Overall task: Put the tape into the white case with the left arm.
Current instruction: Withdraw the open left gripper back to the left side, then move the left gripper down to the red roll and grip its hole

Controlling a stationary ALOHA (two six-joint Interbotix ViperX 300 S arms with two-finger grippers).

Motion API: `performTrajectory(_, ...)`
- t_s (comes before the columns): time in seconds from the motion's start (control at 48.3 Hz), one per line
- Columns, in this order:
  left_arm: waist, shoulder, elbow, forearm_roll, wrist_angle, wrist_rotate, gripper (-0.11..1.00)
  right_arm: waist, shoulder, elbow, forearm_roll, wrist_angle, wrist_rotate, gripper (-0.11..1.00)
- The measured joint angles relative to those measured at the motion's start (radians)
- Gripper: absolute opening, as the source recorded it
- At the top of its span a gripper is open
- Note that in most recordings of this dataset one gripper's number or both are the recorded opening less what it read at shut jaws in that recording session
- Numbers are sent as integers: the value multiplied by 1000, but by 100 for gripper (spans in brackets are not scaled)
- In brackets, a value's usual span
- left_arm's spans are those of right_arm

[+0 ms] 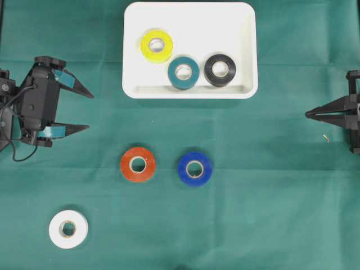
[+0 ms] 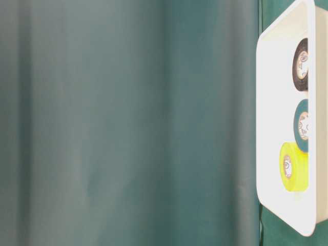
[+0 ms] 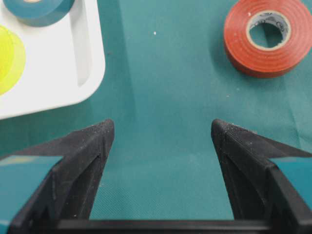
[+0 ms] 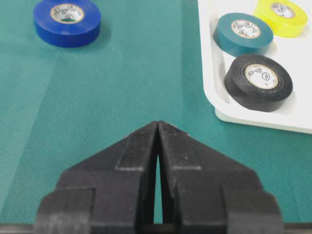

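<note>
The white case (image 1: 135, 56) sits at the top centre of the green cloth and holds a yellow tape (image 1: 157, 45), a teal tape (image 1: 183, 72) and a black tape (image 1: 220, 70). Outside it, on the cloth, lie a red tape (image 1: 138, 165), a blue tape (image 1: 194, 168) and a white tape (image 1: 68, 229). My left gripper (image 1: 90, 111) hovers at the left, open and empty, its teal-banded fingers pointing right. In the left wrist view the red tape (image 3: 267, 36) lies ahead to the right and the case corner (image 3: 58, 78) to the left. My right gripper (image 1: 307, 115) rests shut at the right edge.
The table-level view shows only the green backdrop and the case (image 2: 269, 102) seen on its side with the three rolls in it. A loose black cable (image 1: 14, 149) trails from the left arm. In the right wrist view the blue tape (image 4: 67, 22) lies far ahead to the left.
</note>
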Motion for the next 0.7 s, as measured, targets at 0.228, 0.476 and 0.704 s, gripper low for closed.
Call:
performTrajectory(0.228, 0, 2, 5, -2, -2, 0, 81, 0, 0, -2, 0, 0, 2, -9)
performTrajectory(0.476, -6, 9, 6, -2, -18, 0, 81, 0, 2, 0, 0, 2, 2, -9)
performTrajectory(0.704, -26, 60, 0, 0, -58, -2, 81, 0, 2, 0, 0, 0, 0, -9)
